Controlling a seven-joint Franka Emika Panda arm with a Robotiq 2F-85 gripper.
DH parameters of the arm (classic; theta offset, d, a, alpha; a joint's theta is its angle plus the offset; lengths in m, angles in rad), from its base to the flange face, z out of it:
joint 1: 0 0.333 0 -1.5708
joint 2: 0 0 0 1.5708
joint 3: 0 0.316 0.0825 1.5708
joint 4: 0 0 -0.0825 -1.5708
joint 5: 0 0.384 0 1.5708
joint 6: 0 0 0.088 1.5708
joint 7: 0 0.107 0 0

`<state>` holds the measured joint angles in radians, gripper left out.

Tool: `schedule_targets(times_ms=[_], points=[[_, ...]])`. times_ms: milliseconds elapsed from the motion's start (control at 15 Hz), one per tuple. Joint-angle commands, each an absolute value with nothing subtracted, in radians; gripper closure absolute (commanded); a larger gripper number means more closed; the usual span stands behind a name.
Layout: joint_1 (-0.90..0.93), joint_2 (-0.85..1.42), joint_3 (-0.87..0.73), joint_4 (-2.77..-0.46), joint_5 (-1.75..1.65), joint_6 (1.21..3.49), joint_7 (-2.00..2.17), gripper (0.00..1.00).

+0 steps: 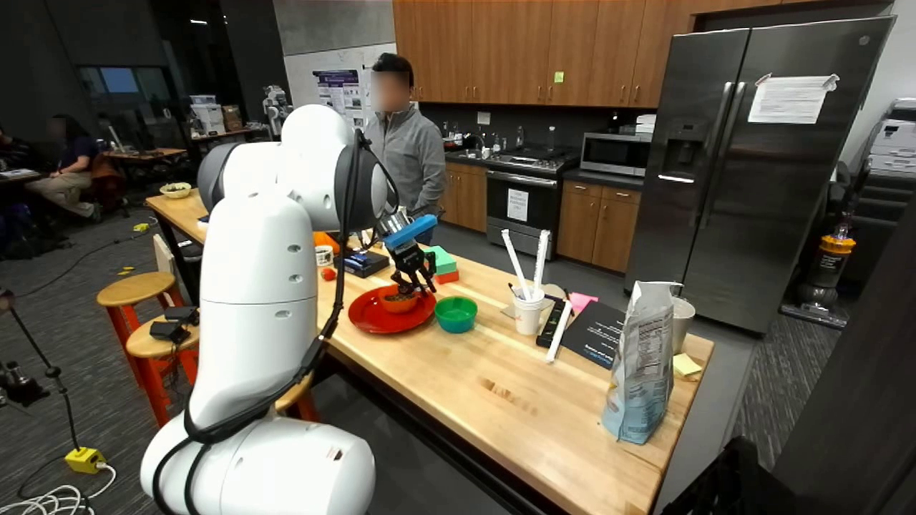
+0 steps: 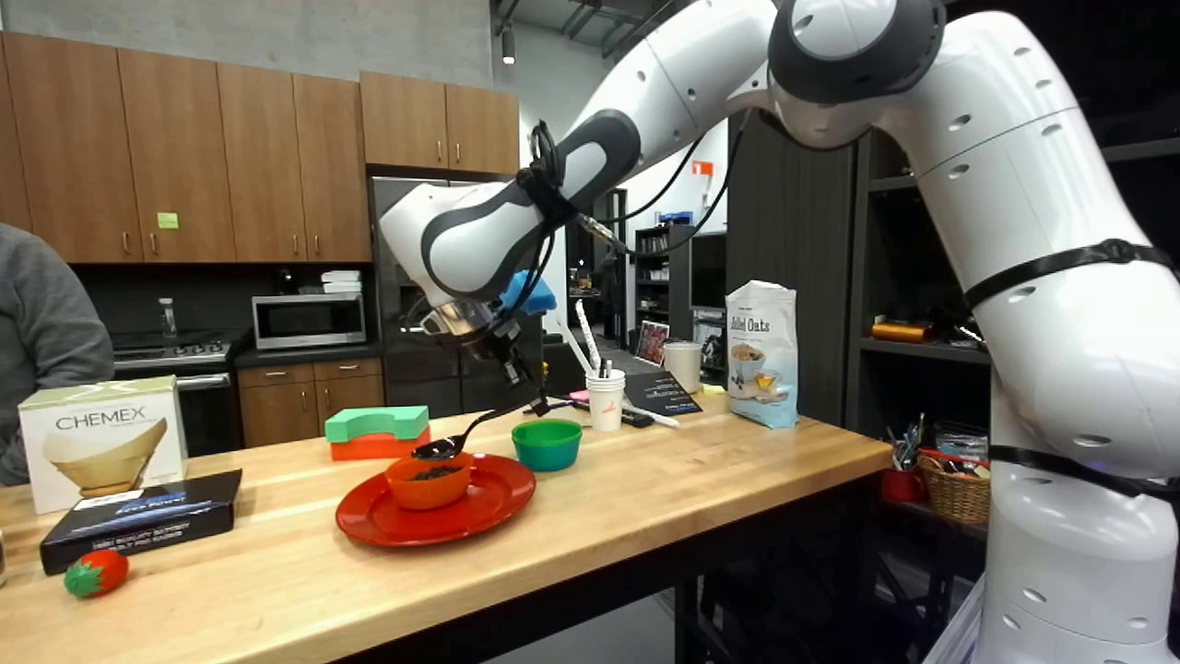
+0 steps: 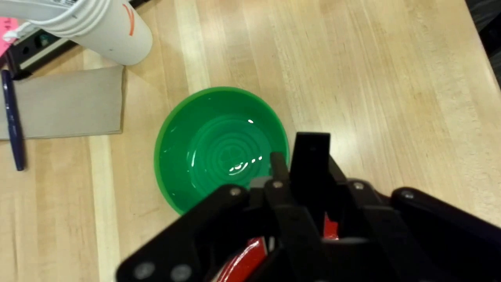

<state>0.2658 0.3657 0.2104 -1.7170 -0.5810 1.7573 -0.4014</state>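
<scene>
Black spoon [image 2: 441, 449], pinched in the jaws of the gripper [image 2: 537, 404], hangs over the orange bowl [image 2: 429, 495] near the worktop's [image 2: 687, 470] long edge, apparently scooping, and the next move calls for a level hold!

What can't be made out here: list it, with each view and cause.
Whether the black spoon in the gripper carries anything: in an exterior view, too dark.
Kind of dark bits in the orange bowl: in both exterior views, too small.
Most of the red plate: wrist view, hidden by gripper and lower edge.
Face of the person in grey: in an exterior view, blurred.
</scene>
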Motion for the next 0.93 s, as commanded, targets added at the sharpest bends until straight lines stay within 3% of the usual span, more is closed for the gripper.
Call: schedule_targets(times_ms=[0,467,867], points=[[0.293,0.343,0.206,-1.747,-0.689,1.753,-0.389,0.94],[0.348,0.351,0.227,-1.768,-0.935,1.736,-0.370,0.94],[0.415,0.394,0.242,-1.751,-1.148,1.547,-0.329,0.94]])
